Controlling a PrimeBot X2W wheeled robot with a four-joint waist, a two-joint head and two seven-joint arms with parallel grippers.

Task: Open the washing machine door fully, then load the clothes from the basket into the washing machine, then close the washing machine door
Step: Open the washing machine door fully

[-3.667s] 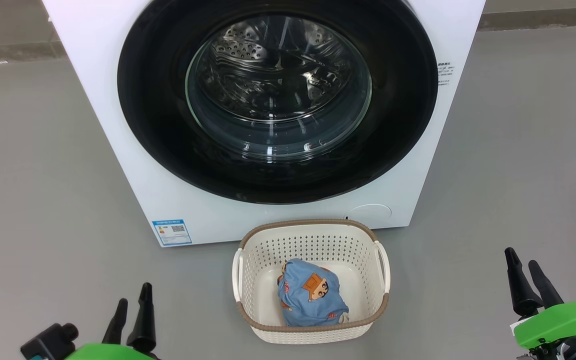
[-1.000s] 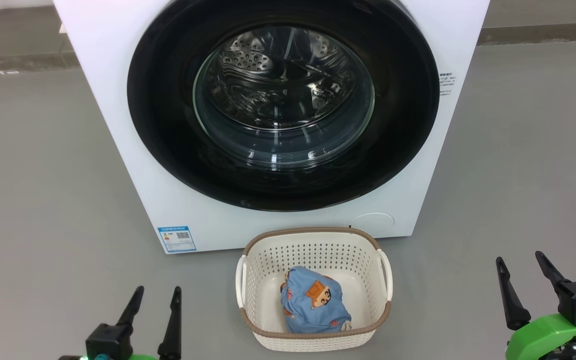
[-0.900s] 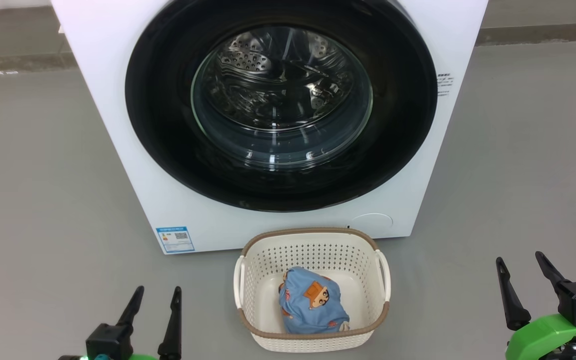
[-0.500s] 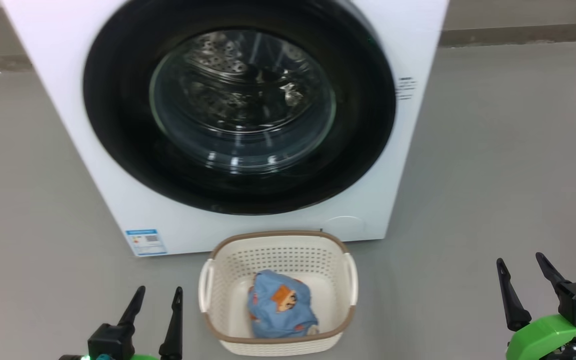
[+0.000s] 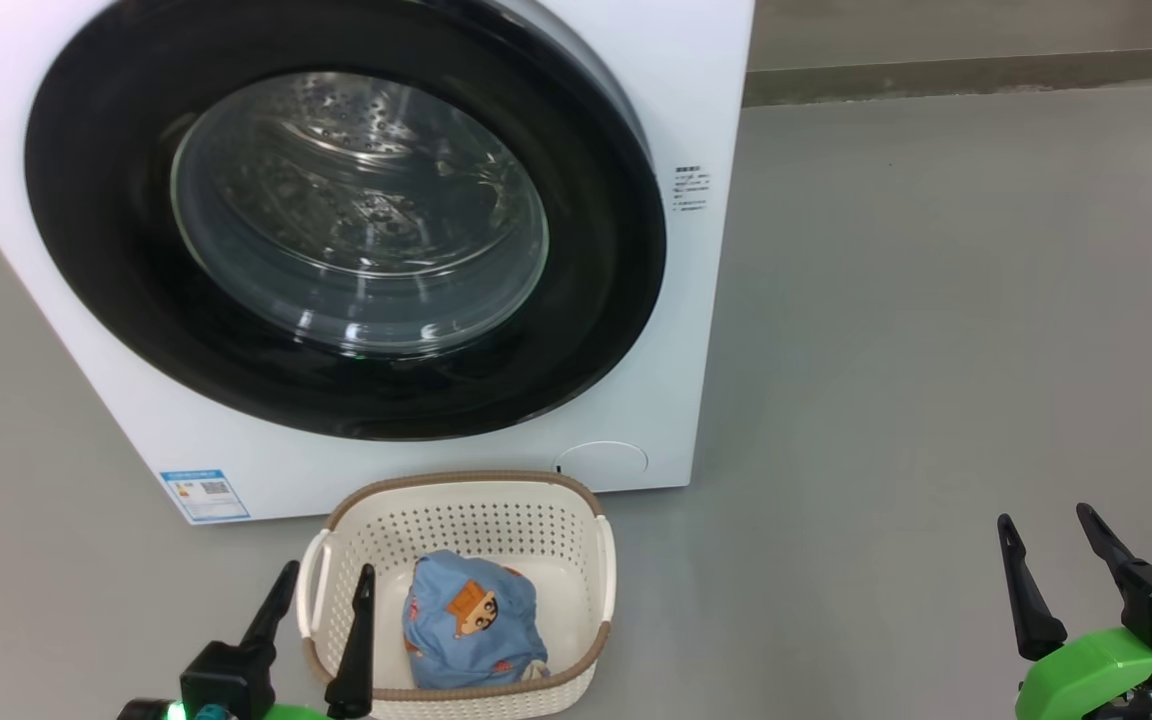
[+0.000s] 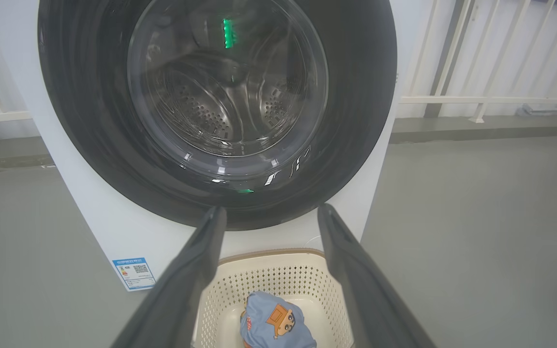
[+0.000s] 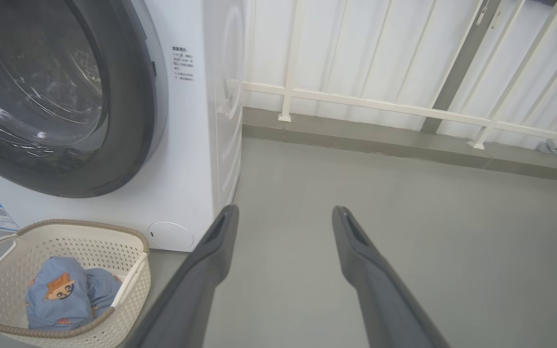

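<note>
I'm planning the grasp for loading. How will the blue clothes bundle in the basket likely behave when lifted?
The clothes look like soft, creased fabric, so they will probably droop and unfold rather than keep shape. They lie loose in the basket, smaller than it, so likely light. A hanging end might catch the rim.

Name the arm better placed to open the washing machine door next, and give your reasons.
Right, probably: it is on the side of the door's opening edge. For now, the left gripper points straight at the closed washing machine door, jaws open. The right gripper, also open, aims at the floor beside the washing machine.
</note>
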